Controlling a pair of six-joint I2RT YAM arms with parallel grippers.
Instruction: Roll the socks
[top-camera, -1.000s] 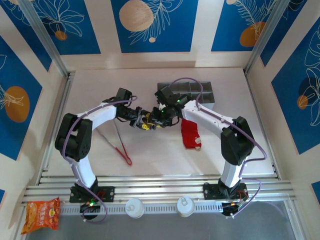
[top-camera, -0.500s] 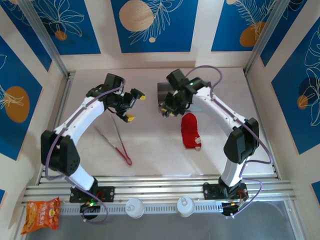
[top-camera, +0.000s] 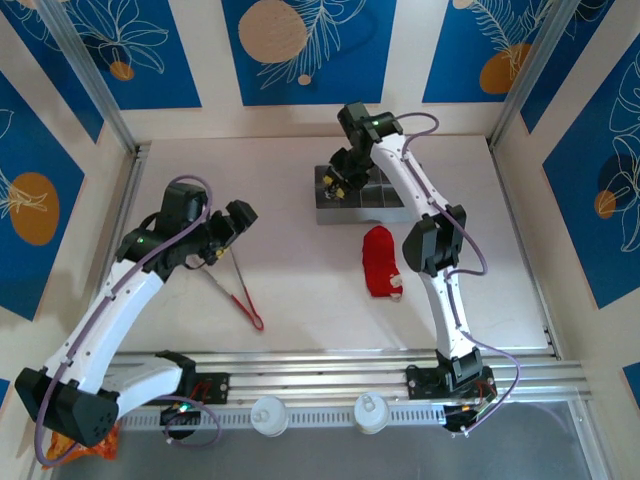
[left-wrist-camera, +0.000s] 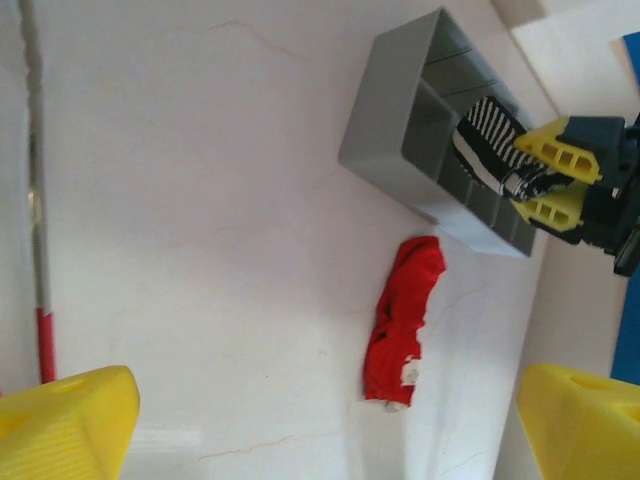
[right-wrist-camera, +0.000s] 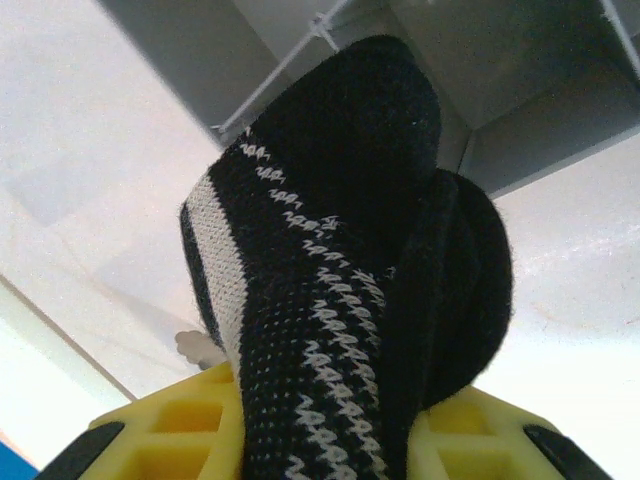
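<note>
Right wrist shows right end effector (right-wrist-camera: 325, 432) clamped on black striped sock (right-wrist-camera: 340, 250) above grey bin (right-wrist-camera: 520, 100)

Pale cream flat desk (top-camera: 300, 310), faint hairline marks on it. Boxed in on three sides by cream walls (top-camera: 405, 60) carrying blue panels (top-camera: 310, 70) with white leaf line-art plus tan and orange discs (top-camera: 272, 30). Silver metal posts (top-camera: 90, 82) slant at both back corners. Ribbed aluminium rails (top-camera: 320, 372) run along the near edge, with a grey strip (top-camera: 560, 440) below. Soft, even light, weak shadows.
</note>
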